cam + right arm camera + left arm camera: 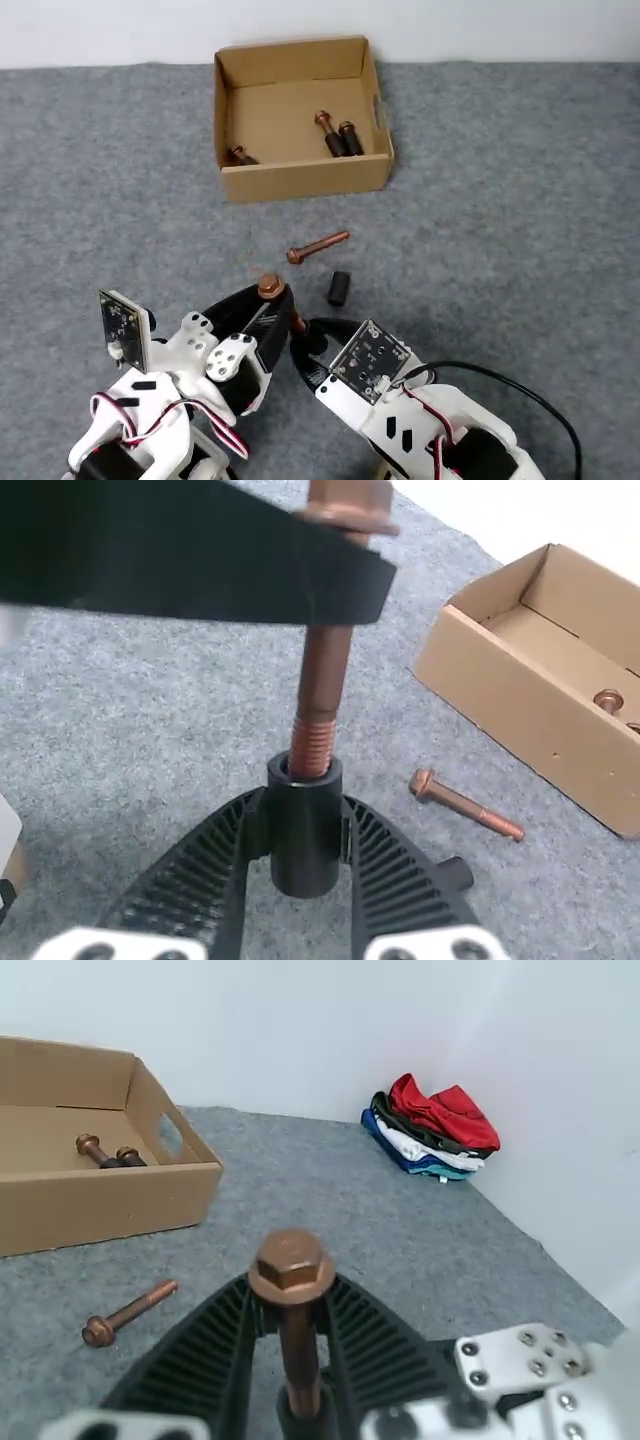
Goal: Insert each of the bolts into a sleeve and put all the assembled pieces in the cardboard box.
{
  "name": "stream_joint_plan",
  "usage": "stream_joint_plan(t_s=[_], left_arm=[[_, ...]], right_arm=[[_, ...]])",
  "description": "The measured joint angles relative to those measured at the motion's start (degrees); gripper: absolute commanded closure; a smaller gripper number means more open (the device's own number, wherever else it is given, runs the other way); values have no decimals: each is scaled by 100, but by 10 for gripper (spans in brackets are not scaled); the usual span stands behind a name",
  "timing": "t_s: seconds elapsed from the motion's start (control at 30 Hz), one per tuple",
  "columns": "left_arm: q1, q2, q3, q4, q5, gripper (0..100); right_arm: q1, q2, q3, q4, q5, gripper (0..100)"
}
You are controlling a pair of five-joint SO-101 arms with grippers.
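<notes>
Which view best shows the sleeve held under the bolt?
Right wrist view: the sleeve stands upright in the right tool, the threaded bolt at its mouth. The left wrist view catches its top edge; the high view a dark sliver between the arms.

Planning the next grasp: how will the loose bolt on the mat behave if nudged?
The loose bolt looks metal, so probably stiff and heavy for its size. Its round shank may roll, curving around the wider head; the fuzzy mat should slow it.

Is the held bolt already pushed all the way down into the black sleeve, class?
No, only the threaded tip of the bolt sits in the mouth of the sleeve; most of its shank is bare above.
</notes>
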Motion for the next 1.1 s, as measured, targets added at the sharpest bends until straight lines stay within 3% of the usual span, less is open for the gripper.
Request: stream_joint_plan(t_s=[0.37,0.6,1.1], left_arm=[[677,0,9,1020,-448,984],[703,0,0,1284,-721,777],[-193,0,-563,1459,-1319,819]], right_arm=[[0,0,-9,0,0,991],[0,0,0,0,0,991],[9,0,0,0,9,991]])
